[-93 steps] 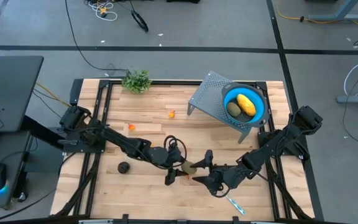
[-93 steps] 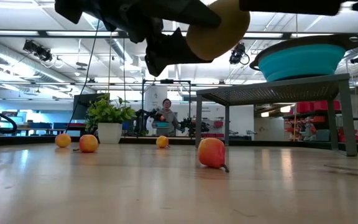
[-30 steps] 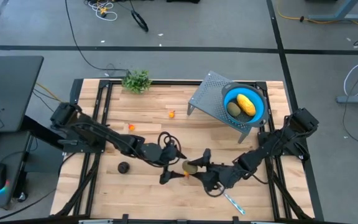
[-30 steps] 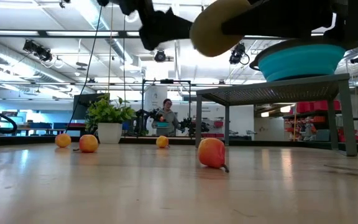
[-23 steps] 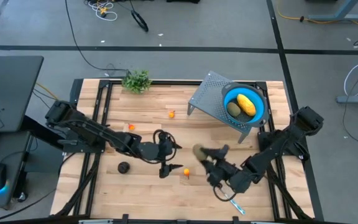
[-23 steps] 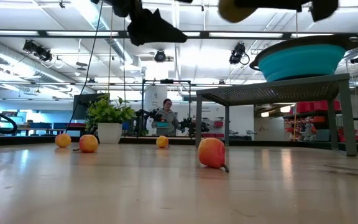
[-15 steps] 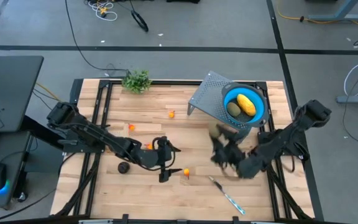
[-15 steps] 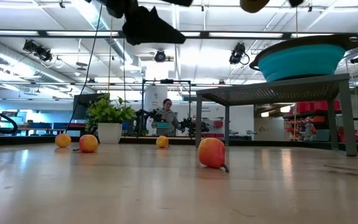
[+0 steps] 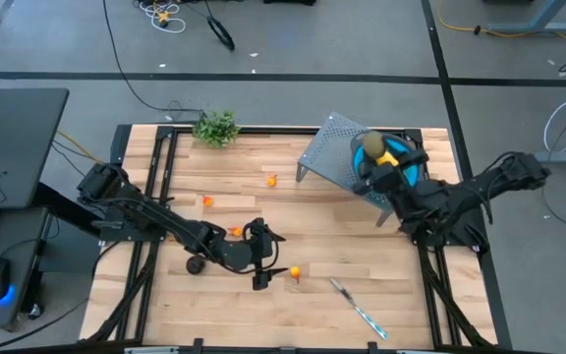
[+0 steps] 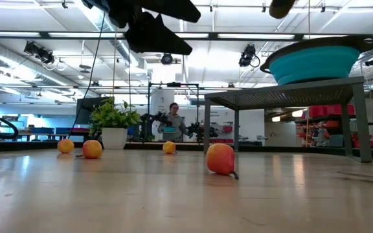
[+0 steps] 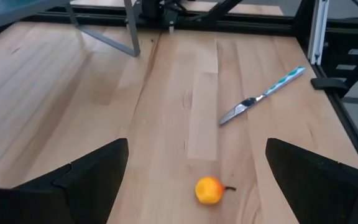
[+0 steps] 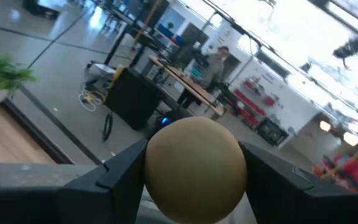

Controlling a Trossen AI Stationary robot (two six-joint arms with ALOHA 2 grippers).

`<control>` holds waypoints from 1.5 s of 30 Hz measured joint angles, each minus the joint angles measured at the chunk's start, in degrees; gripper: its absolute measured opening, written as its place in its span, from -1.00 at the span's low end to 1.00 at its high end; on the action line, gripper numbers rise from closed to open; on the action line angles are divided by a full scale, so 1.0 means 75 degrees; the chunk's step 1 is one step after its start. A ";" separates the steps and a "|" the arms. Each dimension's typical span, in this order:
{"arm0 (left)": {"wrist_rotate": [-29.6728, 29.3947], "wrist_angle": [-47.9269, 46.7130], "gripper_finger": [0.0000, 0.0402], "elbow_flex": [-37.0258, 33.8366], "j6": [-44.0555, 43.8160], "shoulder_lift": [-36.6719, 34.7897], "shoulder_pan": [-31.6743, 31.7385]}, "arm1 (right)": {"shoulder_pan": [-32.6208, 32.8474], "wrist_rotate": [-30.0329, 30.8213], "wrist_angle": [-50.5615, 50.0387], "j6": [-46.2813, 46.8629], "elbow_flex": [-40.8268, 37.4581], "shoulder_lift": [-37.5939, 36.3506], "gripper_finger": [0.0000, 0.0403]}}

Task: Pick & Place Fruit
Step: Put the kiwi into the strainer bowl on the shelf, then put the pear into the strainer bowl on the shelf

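In the high view my right gripper (image 9: 372, 150) is shut on an olive-green oval fruit (image 9: 369, 144) above the blue bowl (image 9: 408, 173) on the grey stand (image 9: 324, 155). The yellow fruit (image 9: 393, 155) lies in that bowl; a second olive fruit does not show. My left gripper (image 9: 262, 259) hangs open over the table's middle, with a tiny orange fruit (image 11: 209, 190) on the wood below it. The dark purple ball (image 9: 195, 264) rests on the table by the left arm. Three more orange fruits (image 9: 234, 232) (image 9: 207, 202) (image 9: 271, 180) lie apart on the wood. My right gripper pinches the olive-green fruit (image 12: 194, 167) between its two fingers (image 12: 124, 180), one on each side of its rounded body. The arm reaches in from the table's right side. The fruit is lifted clear, over the bowl.
A slim knife (image 9: 355, 303) with a blue handle lies near the front edge, right of centre. A leafy sprig (image 9: 216, 127) stands at the far edge. The stand's legs (image 10: 237, 133) rise from the table's right half. A person (image 10: 173, 121) stands in the room beyond.
My right gripper has carried the olive-green fruit up from the table's near middle, toward the far right, until it is over the blue bowl, and has stayed shut on it. My left gripper has let go of that fruit and drawn back slightly leftward, open.
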 joint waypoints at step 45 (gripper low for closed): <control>0.0072 0.0000 0.94 0.0000 0.0087 0.0000 0.0003 | 0.0524 -0.4381 0.0300 0.4467 -0.1879 -0.1303 0.53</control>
